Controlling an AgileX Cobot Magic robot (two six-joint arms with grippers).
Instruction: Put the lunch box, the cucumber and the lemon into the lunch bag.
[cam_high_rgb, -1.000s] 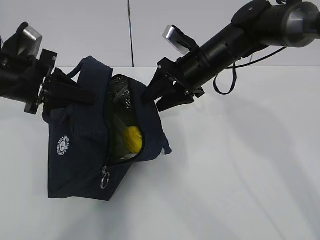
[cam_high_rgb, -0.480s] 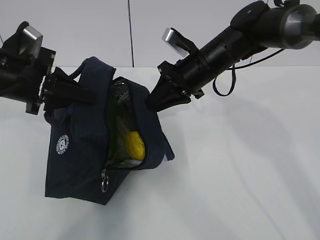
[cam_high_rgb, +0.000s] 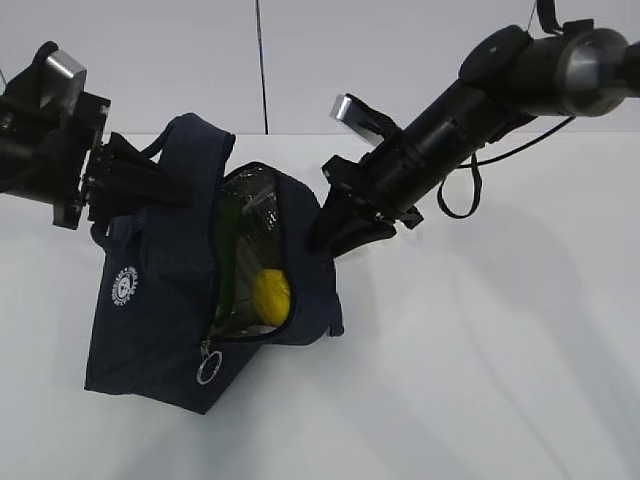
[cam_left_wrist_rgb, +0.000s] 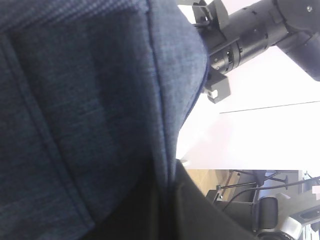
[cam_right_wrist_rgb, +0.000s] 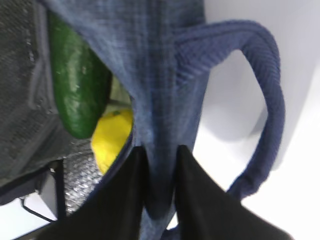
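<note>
Between the two black fingers (cam_right_wrist_rgb: 135, 195) of the right gripper (cam_high_rgb: 322, 238) sits a fold of navy cloth — the jaws are nearly together, pinching the right edge of the lunch bag (cam_high_rgb: 160, 290) near its open top. In the right wrist view the pinched fabric runs up toward twelve o'clock, and one loop handle (cam_right_wrist_rgb: 265, 105) arcs off toward three o'clock. At about ten o'clock from the fingers, inside the mouth of the bag, the cucumber (cam_right_wrist_rgb: 77, 90) stands on end, dark green, with the lemon (cam_right_wrist_rgb: 111, 142) just below it at about nine o'clock, touching or nearly touching its lower end.

At the other side, the left gripper (cam_high_rgb: 150, 185) is closed tight on the bag's left upper edge, near the second handle; the left wrist view is almost filled by blue fabric, so the fingertips themselves are hidden there.

From outside, the bag hangs stretched between the two grippers, tilted, its lower corner resting on the white table (cam_high_rgb: 480, 380). Its zipper is undone and the mouth gapes toward the camera, showing a silvery lining. The lemon (cam_high_rgb: 270, 295) lies low in the opening, a strip of cucumber (cam_high_rgb: 226, 262) at about ten o'clock from it. A pale edge shows under the lemon — I cannot tell whether it is the lunch box. The metal ring pull (cam_high_rgb: 208, 371) dangles at six o'clock, and the white round logo (cam_high_rgb: 124, 287) faces out at nine o'clock.
</note>
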